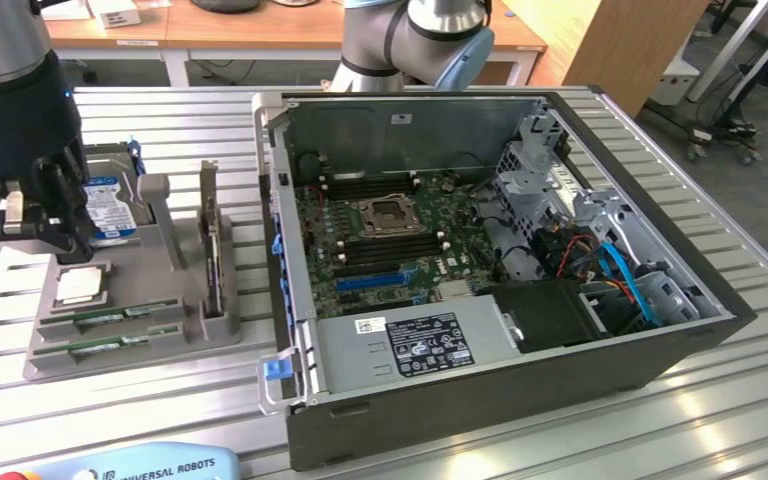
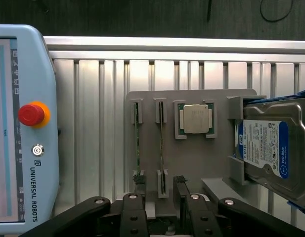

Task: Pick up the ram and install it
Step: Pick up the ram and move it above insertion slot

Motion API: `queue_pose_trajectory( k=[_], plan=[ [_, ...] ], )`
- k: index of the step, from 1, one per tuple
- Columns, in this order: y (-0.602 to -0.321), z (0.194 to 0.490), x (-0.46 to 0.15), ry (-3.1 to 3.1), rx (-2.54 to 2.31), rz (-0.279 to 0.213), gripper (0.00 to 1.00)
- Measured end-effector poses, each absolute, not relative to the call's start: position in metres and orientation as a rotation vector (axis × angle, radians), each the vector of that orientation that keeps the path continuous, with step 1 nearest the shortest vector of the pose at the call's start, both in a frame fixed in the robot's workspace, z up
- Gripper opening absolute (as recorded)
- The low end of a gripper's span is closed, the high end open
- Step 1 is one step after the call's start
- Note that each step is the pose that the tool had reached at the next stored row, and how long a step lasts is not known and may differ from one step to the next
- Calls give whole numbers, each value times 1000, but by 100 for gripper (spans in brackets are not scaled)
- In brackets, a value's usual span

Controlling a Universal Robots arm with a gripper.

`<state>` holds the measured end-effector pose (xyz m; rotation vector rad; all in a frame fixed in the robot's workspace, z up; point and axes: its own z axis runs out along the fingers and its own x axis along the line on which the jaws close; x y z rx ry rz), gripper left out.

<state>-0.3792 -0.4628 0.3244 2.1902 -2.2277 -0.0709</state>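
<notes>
Two green ram sticks [image 1: 107, 320] [image 1: 107, 345] stand on edge in slots of a grey holder [image 1: 157, 300] on the exterior view's left. In the wrist view they show edge-on as thin strips [image 2: 137, 140] [image 2: 161, 140]. My black gripper [image 1: 48, 240] hangs over the holder's far end, near the silver CPU chip [image 1: 77, 286]. Seen from the wrist, the gripper [image 2: 159, 180] is open, its fingertips [image 2: 179, 180] straddling the end of the second stick, nothing held. The open computer case [image 1: 491, 360] shows the motherboard [image 1: 384, 240] with black memory slots beside the CPU socket [image 1: 387, 213].
A blue-labelled hard drive [image 2: 268, 148] sits in the holder beside the CPU chip [image 2: 196, 118]. A teach pendant [image 2: 23, 128] with a red stop button lies on the slatted aluminium table [image 1: 704, 400]. Wooden desks stand behind the arm's base [image 1: 418, 40].
</notes>
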Motion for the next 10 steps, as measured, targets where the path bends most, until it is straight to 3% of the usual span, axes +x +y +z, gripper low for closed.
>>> queue_pose_trajectory(
  k=[10],
  plan=[
    [-463, 317, -379, -2228, 2191, -70, 36]
  ],
)
